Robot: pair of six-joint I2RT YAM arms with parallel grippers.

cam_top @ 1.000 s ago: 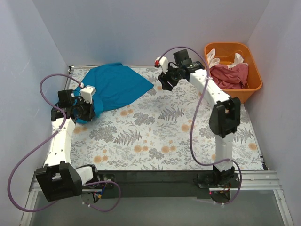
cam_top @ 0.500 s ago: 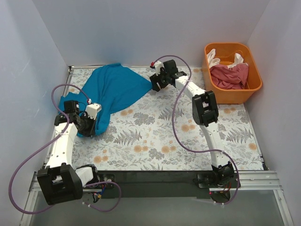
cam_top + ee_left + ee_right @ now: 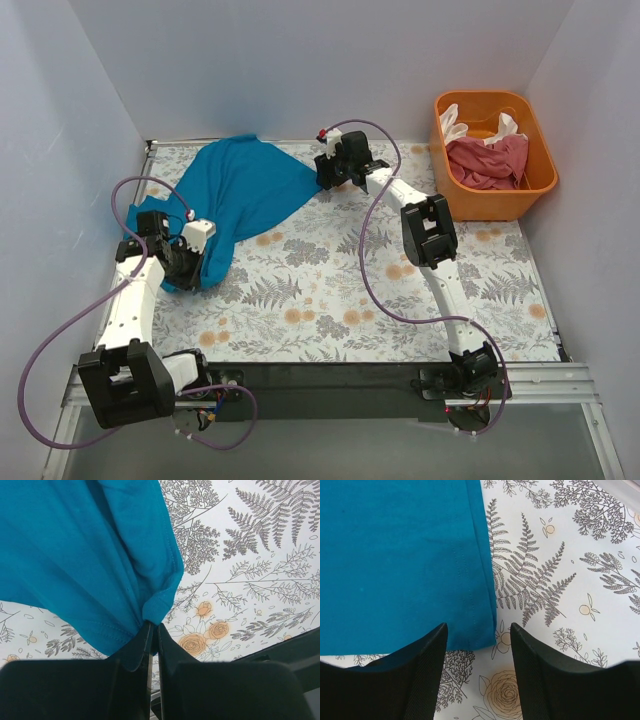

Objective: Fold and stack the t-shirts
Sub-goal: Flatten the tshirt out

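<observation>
Change since a second ago is mostly in the right arm: it then stood bent close beside the orange tub [image 3: 541, 178], and it now stretches away from the tub with the right claw [image 3: 329, 177] at the corner of the teal-blue t-shirt [image 3: 245, 190] that points toward the tub. The left claw [image 3: 188, 268] has drawn the shirt's far end nearer the arm bases, so the cloth now runs longer and narrower, slanting away from the tub.

That shirt lies on the flowered table [image 3: 400, 290], well apart from the tub. The pink-red t-shirt [image 3: 490, 160] and the cream-white t-shirt [image 3: 452, 124] sit bunched inside the tub.

In the wrist view the left claw [image 3: 154, 628] is pinched tight on a gathered fold of teal hem. The right claw [image 3: 479, 630] is spread wide and holds nothing; the shirt's stitched corner lies between its two fingers [image 3: 426, 675]. Whether they touch the cloth cannot be told.
</observation>
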